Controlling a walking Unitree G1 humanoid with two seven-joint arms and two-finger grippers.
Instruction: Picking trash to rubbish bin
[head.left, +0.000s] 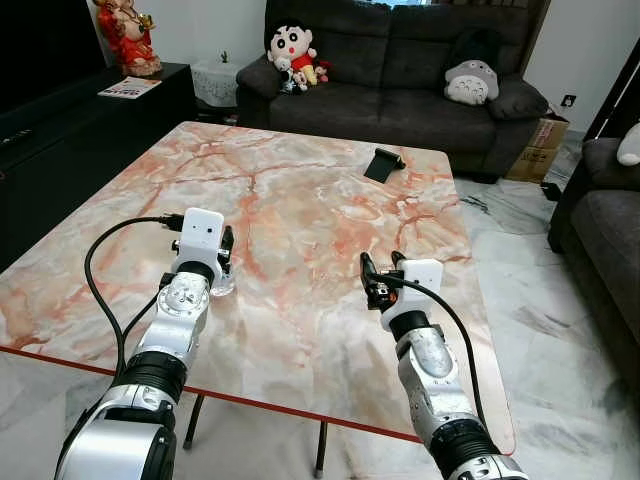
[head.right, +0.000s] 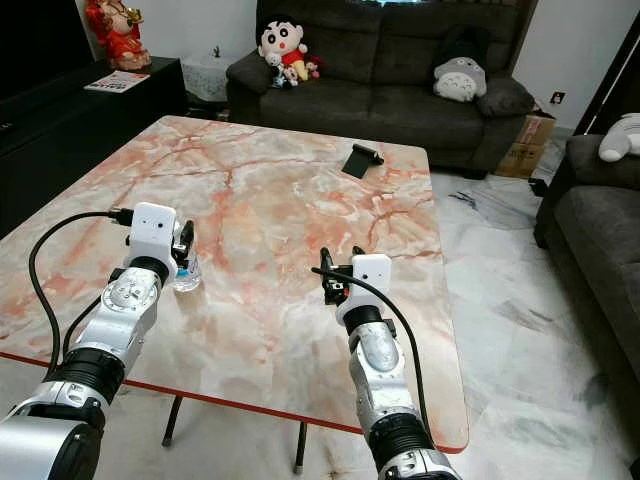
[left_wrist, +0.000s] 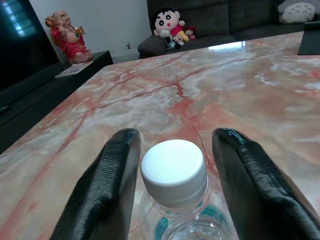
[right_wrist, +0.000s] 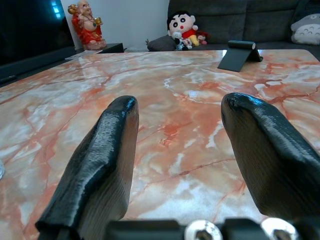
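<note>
Left eye view: pink-veined marble table (head.left: 300, 200); left gripper (head.left: 222, 262) near its left edge, over a clear plastic bottle (head.left: 222, 284); right gripper (head.left: 378, 278) towards the near right corner; black wedge-shaped stand (head.left: 382, 163) near the far edge.
Right eye view: the bottle's clear body standing on the table beside the left gripper; dark grey sofa (head.right: 400, 80) with plush toys beyond the far edge.
Left wrist view: white screw cap (left_wrist: 173, 171) between spread black fingers (left_wrist: 105, 190), neither touching it.
Right wrist view: fingers (right_wrist: 102, 175) spread over bare marble.
Room: black cabinet (head.left: 60, 130) by the left edge with a red figurine (head.left: 128, 35); pale marble floor (head.left: 540, 280).
</note>
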